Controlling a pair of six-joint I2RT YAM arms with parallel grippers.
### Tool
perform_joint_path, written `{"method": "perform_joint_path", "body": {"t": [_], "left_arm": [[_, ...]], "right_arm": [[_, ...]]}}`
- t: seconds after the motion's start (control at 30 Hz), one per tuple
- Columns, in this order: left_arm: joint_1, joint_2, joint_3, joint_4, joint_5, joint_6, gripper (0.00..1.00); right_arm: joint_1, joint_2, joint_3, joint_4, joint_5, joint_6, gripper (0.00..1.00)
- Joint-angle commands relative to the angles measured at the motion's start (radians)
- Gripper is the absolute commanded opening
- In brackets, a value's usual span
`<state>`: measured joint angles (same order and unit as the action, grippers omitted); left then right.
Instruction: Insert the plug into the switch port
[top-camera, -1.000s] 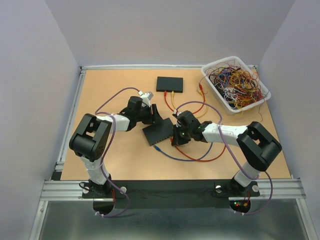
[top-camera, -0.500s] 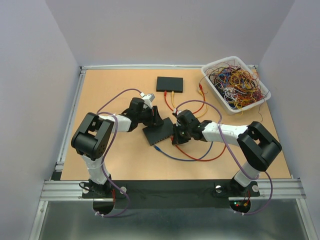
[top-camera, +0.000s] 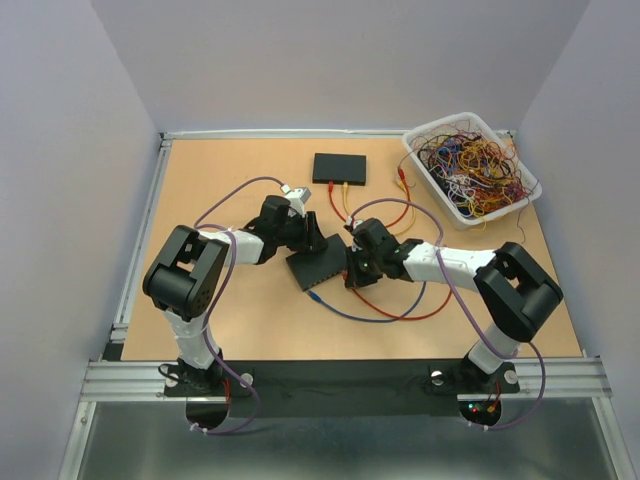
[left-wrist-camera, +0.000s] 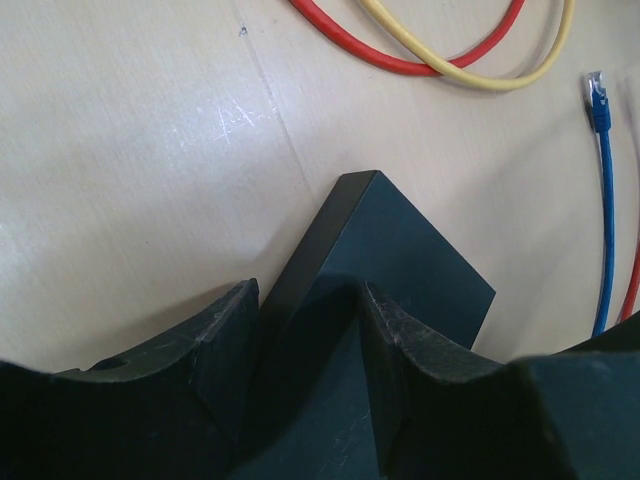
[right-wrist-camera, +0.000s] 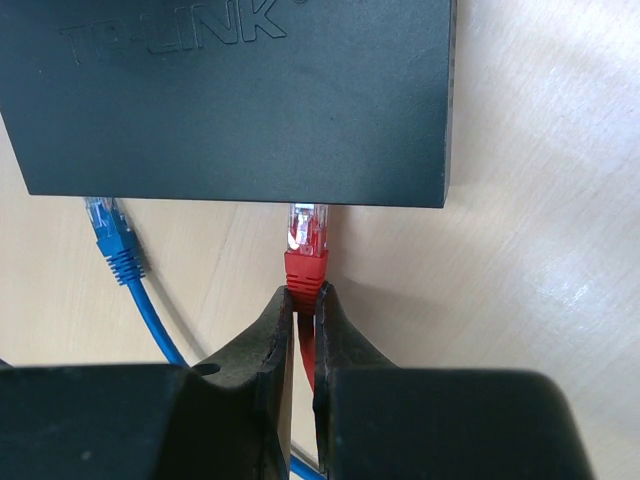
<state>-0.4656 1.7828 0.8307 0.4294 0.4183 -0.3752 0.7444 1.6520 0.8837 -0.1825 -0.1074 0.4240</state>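
Note:
The black switch (top-camera: 318, 266) lies mid-table with one corner between the fingers of my left gripper (top-camera: 308, 243). In the left wrist view that gripper (left-wrist-camera: 310, 300) is shut on the switch (left-wrist-camera: 410, 250), one finger against its side edge and the other on its top face. My right gripper (right-wrist-camera: 303, 295) is shut on the red boot of the plug (right-wrist-camera: 305, 235). The plug's clear tip points at the switch's (right-wrist-camera: 240, 100) port side and sits right at its edge. From above, the right gripper (top-camera: 352, 272) is at the switch's right side.
A loose blue plug (right-wrist-camera: 108, 235) on a blue cable lies left of the red one. Red and yellow cables (left-wrist-camera: 400, 62) run to a second black switch (top-camera: 339, 168) farther back. A white bin (top-camera: 433, 178) full of tangled cables stands at the back right.
The left gripper's jaws have closed in a little on the switch's corner, and the switch has shifted slightly toward the right gripper. The right gripper keeps hold of the red plug.

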Motion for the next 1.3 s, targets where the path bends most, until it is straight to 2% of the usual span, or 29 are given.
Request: {"method": "perform_joint_path", "body": {"t": [0.0,0.93,1.27], "left_arm": [[-0.018,-0.002,-0.024,-0.003,0.010,0.027,0.54],[-0.065,-0.011,-0.056,-0.003,0.030,0.065,0.53],[-0.114,-0.034,-0.140,0.068,0.054,0.078,0.53]], "right_arm": [[-0.008,0.009,0.061,0.040,0.038,-0.047,0.00],[-0.007,0.046,0.116,0.035,0.098,-0.168,0.00],[-0.008,0.032,0.109,0.029,0.152,-0.241,0.00]]}}
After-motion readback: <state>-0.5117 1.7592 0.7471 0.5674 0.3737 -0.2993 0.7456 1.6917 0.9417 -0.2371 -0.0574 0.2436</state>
